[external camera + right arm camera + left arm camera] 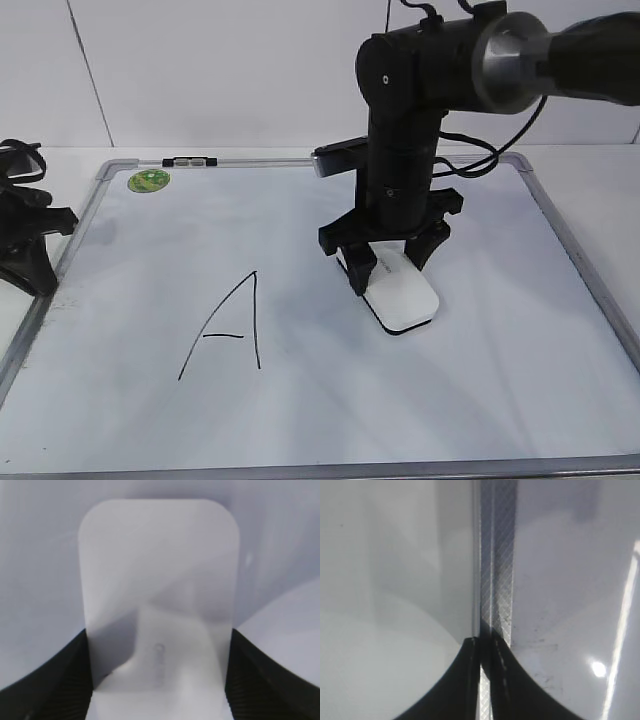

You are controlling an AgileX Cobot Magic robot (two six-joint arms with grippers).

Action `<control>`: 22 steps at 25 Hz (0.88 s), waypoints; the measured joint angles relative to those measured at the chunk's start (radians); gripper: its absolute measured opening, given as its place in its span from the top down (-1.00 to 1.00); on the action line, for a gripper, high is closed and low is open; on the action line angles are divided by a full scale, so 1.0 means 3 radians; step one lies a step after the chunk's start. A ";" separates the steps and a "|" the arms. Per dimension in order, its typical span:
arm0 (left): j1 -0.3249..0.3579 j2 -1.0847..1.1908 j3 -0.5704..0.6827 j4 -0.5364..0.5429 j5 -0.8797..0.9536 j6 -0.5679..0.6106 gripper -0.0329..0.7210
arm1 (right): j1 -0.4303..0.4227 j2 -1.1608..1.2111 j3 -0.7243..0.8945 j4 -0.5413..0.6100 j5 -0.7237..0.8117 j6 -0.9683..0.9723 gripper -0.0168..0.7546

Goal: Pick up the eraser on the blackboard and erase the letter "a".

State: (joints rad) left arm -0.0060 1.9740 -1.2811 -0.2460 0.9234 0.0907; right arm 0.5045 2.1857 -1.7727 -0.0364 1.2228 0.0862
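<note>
Exterior: eraser flat on blackboard, right of capital "A"; right gripper straddles its rear end.
Left wrist: left gripper closed, empty, over board frame.
Right wrist: fingers flank eraser; whether they are touching it cannot be told.

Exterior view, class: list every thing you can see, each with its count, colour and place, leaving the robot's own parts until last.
Dry-erase blackboard: one, white with grey metal frame, flat on the table.
White rounded plastic eraser: one, dark underside, right of board centre, between the right gripper's fingers.
Capital "A": one, black marker, lower left of board.
Round sticker: one, green, top-left corner.
Small clip: one, black and silver, top frame.
Table: one, white, under the board.
Right gripper: one, black, straddling the eraser.
Left gripper: one, black, at the board's left frame.
</note>
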 joint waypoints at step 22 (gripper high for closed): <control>0.0000 0.0002 -0.0005 0.0013 0.0000 0.0000 0.87 | -0.0380 -0.0722 0.0026 -0.0531 0.0000 0.0423 -0.42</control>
State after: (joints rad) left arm -0.0060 1.9746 -1.2827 -0.2422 0.9234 0.0907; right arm 0.3904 1.9691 -1.7648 -0.1956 1.2228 0.2132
